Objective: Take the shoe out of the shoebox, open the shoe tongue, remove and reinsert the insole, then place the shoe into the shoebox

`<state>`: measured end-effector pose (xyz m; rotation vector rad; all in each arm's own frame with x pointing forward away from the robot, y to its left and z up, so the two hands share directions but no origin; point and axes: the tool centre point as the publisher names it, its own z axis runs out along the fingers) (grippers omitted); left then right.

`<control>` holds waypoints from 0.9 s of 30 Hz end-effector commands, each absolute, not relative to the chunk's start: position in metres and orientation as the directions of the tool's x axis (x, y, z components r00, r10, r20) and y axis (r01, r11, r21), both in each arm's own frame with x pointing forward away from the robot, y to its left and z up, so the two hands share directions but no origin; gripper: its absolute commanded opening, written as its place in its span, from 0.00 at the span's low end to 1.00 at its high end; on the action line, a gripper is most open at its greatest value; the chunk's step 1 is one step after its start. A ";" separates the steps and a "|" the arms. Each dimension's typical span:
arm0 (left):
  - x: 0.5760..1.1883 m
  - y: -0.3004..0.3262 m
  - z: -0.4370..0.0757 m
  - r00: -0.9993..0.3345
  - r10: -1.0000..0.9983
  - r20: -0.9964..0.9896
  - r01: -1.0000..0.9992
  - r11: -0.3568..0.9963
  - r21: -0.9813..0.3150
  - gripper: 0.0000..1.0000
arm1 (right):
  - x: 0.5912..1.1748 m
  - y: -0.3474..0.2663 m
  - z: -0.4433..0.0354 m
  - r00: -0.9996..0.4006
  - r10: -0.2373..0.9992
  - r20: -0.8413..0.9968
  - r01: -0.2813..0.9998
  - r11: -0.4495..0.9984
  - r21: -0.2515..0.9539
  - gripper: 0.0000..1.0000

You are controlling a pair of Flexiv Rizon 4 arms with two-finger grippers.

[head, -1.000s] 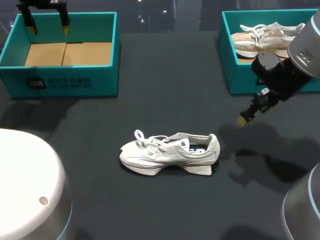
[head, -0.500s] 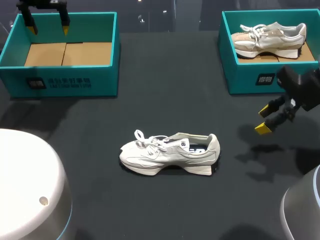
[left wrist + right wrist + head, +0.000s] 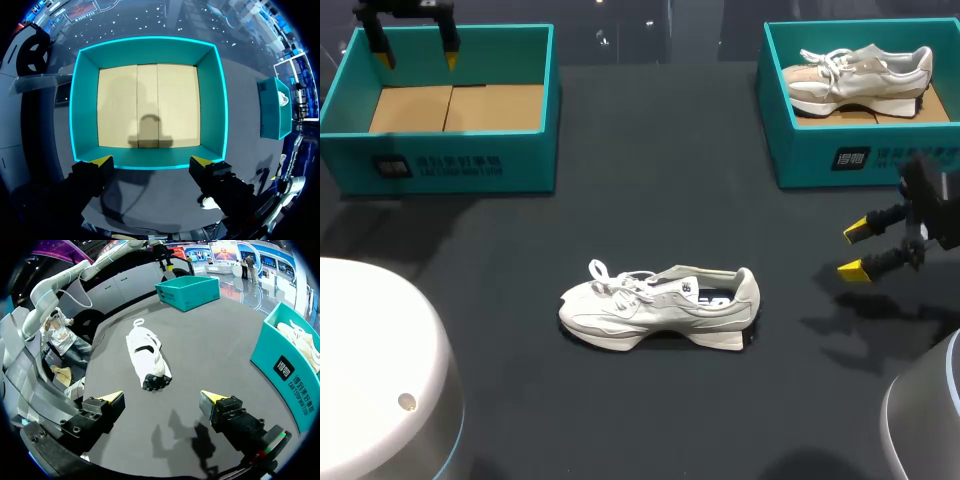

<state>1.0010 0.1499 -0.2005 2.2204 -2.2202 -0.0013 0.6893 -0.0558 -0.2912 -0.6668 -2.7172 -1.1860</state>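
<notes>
A white sneaker (image 3: 660, 305) lies on its sole in the middle of the dark table, toe to the left, laces loose. In the right wrist view the sneaker (image 3: 147, 357) lies heel-first ahead of my right gripper (image 3: 162, 396). My right gripper (image 3: 860, 252) hangs open and empty to the sneaker's right. The left teal shoebox (image 3: 450, 165) holds only its cardboard floor. My left gripper (image 3: 412, 45) hovers open above that box's far left corner, and its wrist view looks straight down into the empty shoebox (image 3: 85, 100) past the gripper (image 3: 151, 161).
A second teal shoebox (image 3: 820, 160) at the back right holds another pale sneaker (image 3: 860, 75). The right wrist view shows that shoebox (image 3: 280, 365) beside my right gripper and the left shoebox (image 3: 189, 291) far beyond the sneaker.
My right arm has swung away from the right shoebox, down and to the right, and its open gripper now sits lower near the table's right side. The left arm and sneaker have not moved.
</notes>
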 end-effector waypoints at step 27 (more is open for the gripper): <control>1.001 0.150 -0.200 0.000 -1.000 0.000 -1.000 0.000 0.001 1.00 | 0.675 -0.061 -0.358 -0.968 0.248 0.040 0.155 0.462 0.873 1.00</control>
